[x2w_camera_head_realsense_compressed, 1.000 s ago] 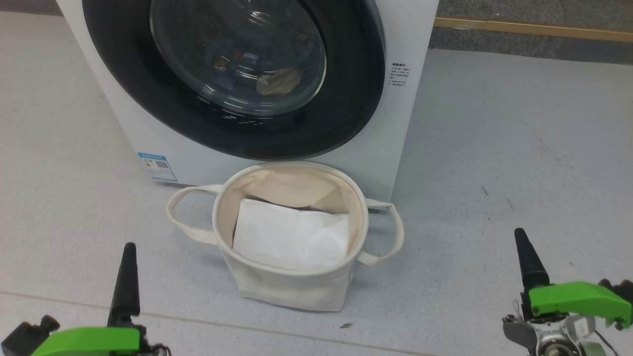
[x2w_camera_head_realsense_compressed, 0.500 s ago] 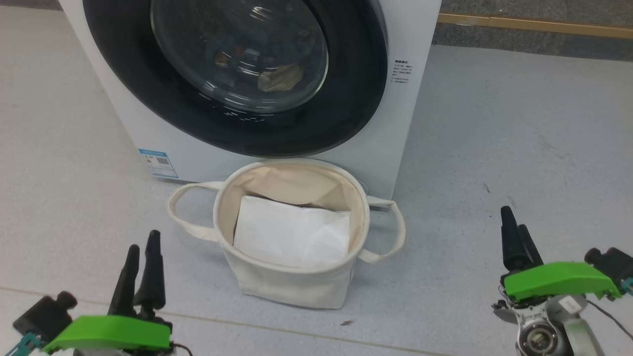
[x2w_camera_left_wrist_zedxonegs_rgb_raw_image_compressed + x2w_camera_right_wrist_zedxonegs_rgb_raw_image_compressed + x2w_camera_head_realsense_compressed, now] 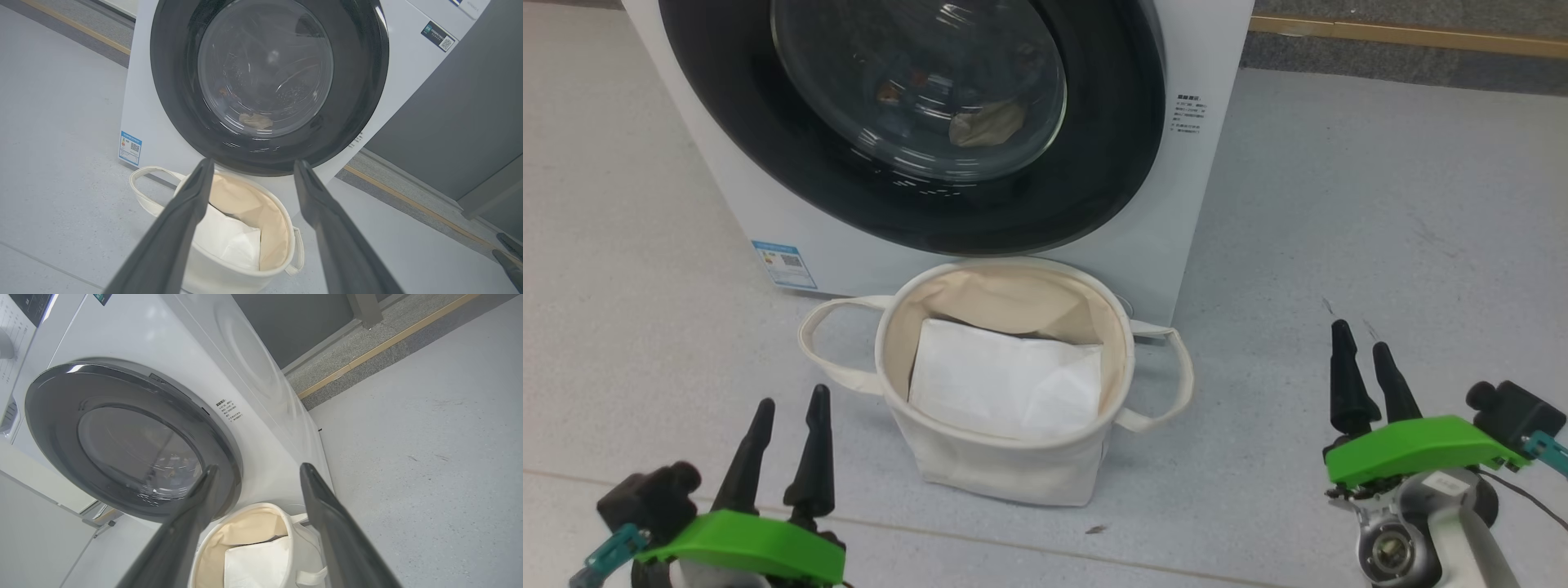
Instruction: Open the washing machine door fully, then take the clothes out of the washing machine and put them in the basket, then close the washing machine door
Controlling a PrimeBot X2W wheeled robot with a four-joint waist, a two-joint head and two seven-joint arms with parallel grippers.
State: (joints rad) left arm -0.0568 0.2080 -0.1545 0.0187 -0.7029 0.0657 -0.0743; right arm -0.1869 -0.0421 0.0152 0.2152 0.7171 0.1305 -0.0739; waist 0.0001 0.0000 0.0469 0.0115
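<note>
The white washing machine (image 3: 1168, 204) stands ahead, and its black-rimmed washing machine door (image 3: 1094, 180) with the glass bowl lies shut against the front. Through the glass I see some of the clothes (image 3: 987, 122), a beige piece among darker shapes; the same beige piece of the clothes (image 3: 255, 120) shows in the left wrist view. The cream basket (image 3: 1005, 469) sits on the floor right before the machine, a flat white folded sheet (image 3: 1005, 380) inside. My left gripper (image 3: 791, 402) is open at the lower left. My right gripper (image 3: 1361, 340) is open at the lower right. Both are empty.
Grey floor (image 3: 1380, 204) spreads to both sides of the machine. A yellow strip (image 3: 1405, 34) edges a darker band of floor at the back right. A grey wall panel (image 3: 461, 118) stands to the machine's right in the left wrist view.
Both grippers have risen into the head view and turned, so each now shows two separate fingers. The camera has shifted slightly; machine and basket have stayed put.
</note>
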